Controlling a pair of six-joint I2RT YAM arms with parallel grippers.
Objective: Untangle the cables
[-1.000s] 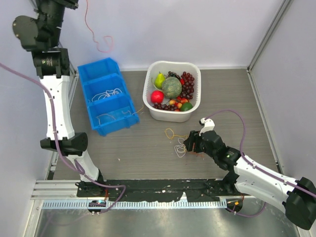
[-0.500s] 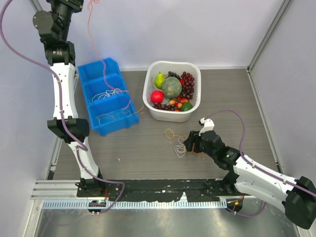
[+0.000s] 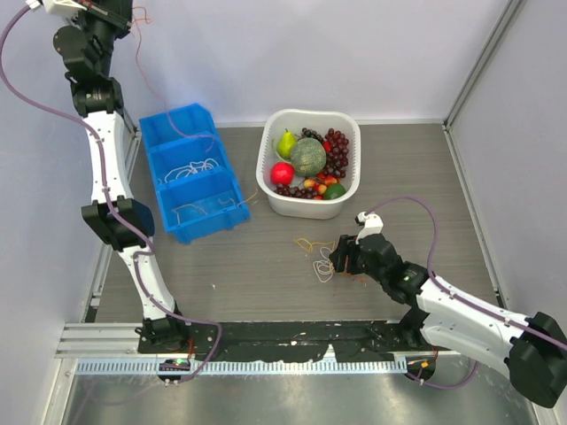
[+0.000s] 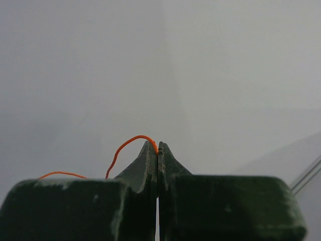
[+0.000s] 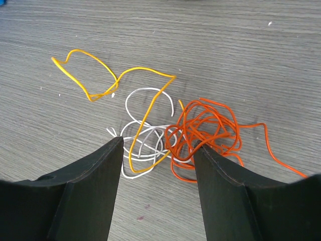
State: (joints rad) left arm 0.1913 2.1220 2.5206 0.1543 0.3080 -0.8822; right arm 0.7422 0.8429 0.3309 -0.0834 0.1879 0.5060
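Observation:
My left gripper (image 3: 104, 7) is raised high at the far left and is shut on a thin orange-red cable (image 4: 131, 141), pinched at the fingertips (image 4: 151, 150). That cable (image 3: 139, 64) hangs down towards the blue bin (image 3: 156, 127). My right gripper (image 5: 158, 145) is open and low over a tangle on the table. The tangle holds a yellow-orange cable (image 5: 100, 75), a white cable (image 5: 142, 95) and a bunched orange-red cable (image 5: 208, 120), all between and just beyond the jaws. The tangle (image 3: 317, 255) lies just left of the right gripper (image 3: 339, 258).
The blue three-part bin holds white cords (image 3: 197, 166) in its middle and near compartments. A white basket (image 3: 266, 150) of fruit stands at the table's far middle. Walls close in the left, back and right sides.
My left arm has swung lower with the orange-red cable, whose free end now trails over the blue bin. My right gripper has barely moved.

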